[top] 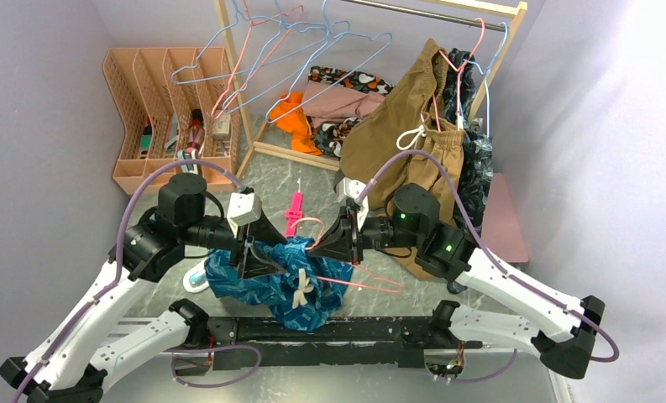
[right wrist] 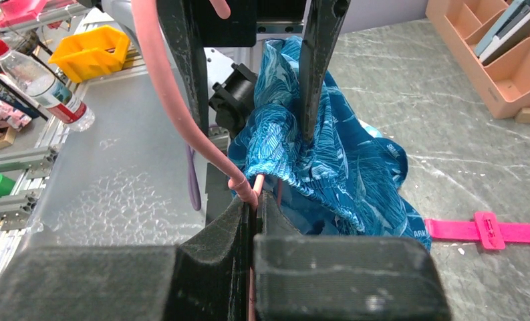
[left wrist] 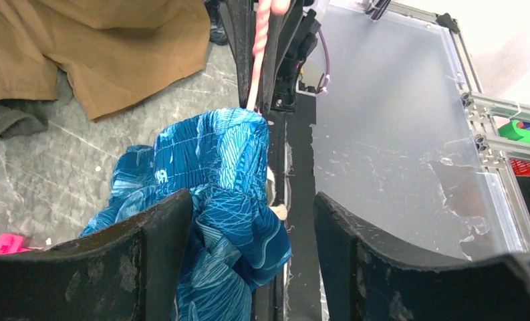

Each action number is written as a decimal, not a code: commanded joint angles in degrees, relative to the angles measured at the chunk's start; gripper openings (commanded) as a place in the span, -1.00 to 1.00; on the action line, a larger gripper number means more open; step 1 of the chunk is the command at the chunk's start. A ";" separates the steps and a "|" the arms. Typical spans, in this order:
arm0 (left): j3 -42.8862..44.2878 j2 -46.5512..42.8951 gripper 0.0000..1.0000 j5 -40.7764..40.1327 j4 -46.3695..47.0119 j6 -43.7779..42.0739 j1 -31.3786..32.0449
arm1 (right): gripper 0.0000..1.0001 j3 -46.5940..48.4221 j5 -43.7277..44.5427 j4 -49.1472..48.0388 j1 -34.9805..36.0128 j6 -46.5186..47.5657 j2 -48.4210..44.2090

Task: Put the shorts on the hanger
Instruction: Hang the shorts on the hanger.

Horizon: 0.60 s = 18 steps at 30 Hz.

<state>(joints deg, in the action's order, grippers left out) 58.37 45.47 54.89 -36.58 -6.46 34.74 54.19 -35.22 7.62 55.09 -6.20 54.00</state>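
Top external view: threading the shorts onto the hanger.
The right gripper [top: 327, 244] was clamped on the pink hanger [top: 371, 284]. At its nine o'clock, the left gripper [top: 258, 254] had its fingers apart astride the teal shorts [top: 287, 285], bunched on the hanger. Next, likely: grip the waistband and draw it along the wire.

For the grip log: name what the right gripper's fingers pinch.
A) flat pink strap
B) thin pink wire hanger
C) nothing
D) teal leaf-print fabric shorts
B: the right gripper is shut on the thin pink wire hanger; the teal leaf-print fabric shorts sit beyond it.
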 commanded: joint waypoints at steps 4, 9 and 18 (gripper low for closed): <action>-1.75 0.20 0.26 -1.62 -1.16 -2.84 0.67 | -1.00 2.67 -0.26 -3.26 0.16 -0.21 0.75; -1.75 1.36 -0.28 -0.88 0.54 -2.88 0.62 | -1.00 2.93 -0.32 -3.33 0.18 -0.18 1.45; 0.29 2.44 -0.53 -0.55 4.99 -0.50 0.60 | -1.00 2.93 -0.63 -4.72 0.19 -0.78 2.36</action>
<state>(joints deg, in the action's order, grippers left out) 56.93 47.05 53.56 -35.11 -7.60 34.98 55.16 -35.62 6.74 55.20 -6.33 56.18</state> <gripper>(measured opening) 0.245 0.029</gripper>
